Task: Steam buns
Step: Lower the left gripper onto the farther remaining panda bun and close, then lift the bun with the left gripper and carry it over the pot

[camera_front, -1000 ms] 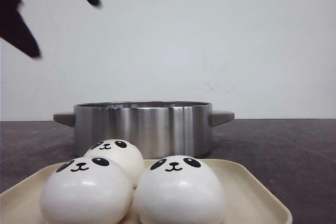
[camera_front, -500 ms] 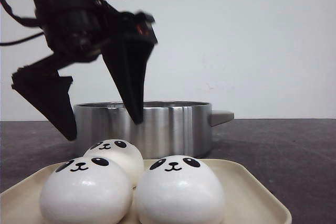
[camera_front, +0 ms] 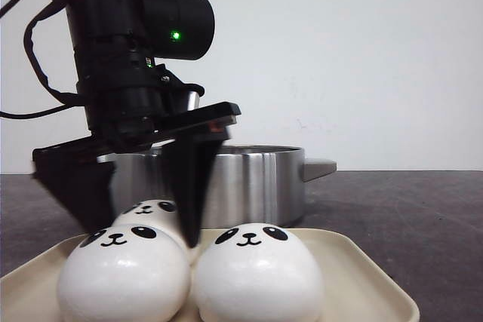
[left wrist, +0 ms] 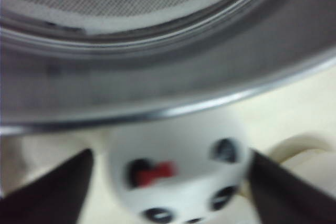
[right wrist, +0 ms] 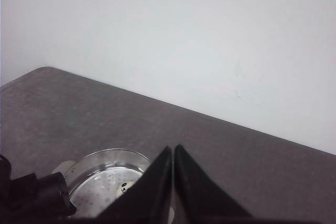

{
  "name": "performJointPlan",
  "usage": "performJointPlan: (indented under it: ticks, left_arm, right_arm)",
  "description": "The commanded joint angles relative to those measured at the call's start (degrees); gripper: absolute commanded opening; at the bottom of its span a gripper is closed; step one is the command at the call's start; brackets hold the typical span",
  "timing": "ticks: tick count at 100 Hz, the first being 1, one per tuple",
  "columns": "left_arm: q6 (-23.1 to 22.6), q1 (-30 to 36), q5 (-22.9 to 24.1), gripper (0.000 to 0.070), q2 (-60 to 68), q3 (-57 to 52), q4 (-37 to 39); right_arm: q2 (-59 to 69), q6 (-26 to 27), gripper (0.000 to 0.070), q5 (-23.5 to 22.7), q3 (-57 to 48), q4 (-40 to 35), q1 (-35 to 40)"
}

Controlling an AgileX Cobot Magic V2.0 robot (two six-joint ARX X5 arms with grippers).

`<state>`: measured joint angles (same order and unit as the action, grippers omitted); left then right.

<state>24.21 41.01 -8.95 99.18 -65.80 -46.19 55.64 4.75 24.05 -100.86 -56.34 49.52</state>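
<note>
While L gripper (camera_front: 136,213) straddled rear bun (camera_front: 155,213) on tray (camera_front: 362,277), jaws spread, nothing gripped yet. Pot (camera_front: 256,182) just behind; 1 bun (right wrist: 124,186) already inside. Best: centre fingers, squeeze soft, lift clear of rim. R gripper (right wrist: 173,182) clenched, empty, high.

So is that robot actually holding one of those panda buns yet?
Not yet. The left gripper is open, its fingers either side of the rear bun without closing. The right gripper is shut on nothing.

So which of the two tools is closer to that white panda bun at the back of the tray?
Left. The left tool straddles the back white panda-faced bun, open; the right tool is shut, well above the steel pot.
</note>
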Motion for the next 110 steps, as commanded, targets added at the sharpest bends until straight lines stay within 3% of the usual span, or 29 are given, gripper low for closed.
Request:
performJointPlan:
  ticks: [1, 16, 26, 49, 58, 69, 83, 110]
  left_arm:
    - [0.5, 0.5, 0.2, 0.0, 0.8, -0.6, 0.6]
    - [-1.7, 0.6, -1.0, 0.0009, 0.4, -0.7, -0.9]
    - [-4.1, 0.9, -5.2, 0.0009, -1.7, -0.7, -2.5]
    - [-4.0, 2.2, -15.6, 0.001, -14.5, -1.4, 0.5]
    - [-2.4, 2.1, -14.5, 0.001, -19.2, -2.4, 4.6]
    - [-1.9, 1.0, -9.9, 0.001, -21.8, -5.8, 6.2]
    - [-6.3, -2.2, -3.6, 0.001, -20.0, -11.7, 3.3]
    - [-12.3, -9.4, 0.2, 0.001, -6.1, -23.0, -2.3]
  right_arm:
    - [0.4, 0.6, 0.0, 0.1, -0.8, 0.5, 0.7]
    - [0.5, 0.6, 0.0, 0.1, -0.8, 0.4, 0.7]
    - [0.4, 0.6, 0.0, 0.1, -0.8, 0.1, 0.7]
    - [0.5, 0.4, 0.0, 0.5, -0.8, 0.5, 0.6]
    - [0.5, 0.1, 0.0, 1.5, -0.8, 0.6, 0.6]
    - [0.5, -0.1, 0.0, 1.6, -0.8, 0.5, 0.6]
    - [0.5, -0.3, 0.0, 1.5, -0.8, 0.5, 0.6]
    - [0.5, -0.2, 0.0, 1.5, -0.8, 0.0, 0.6]
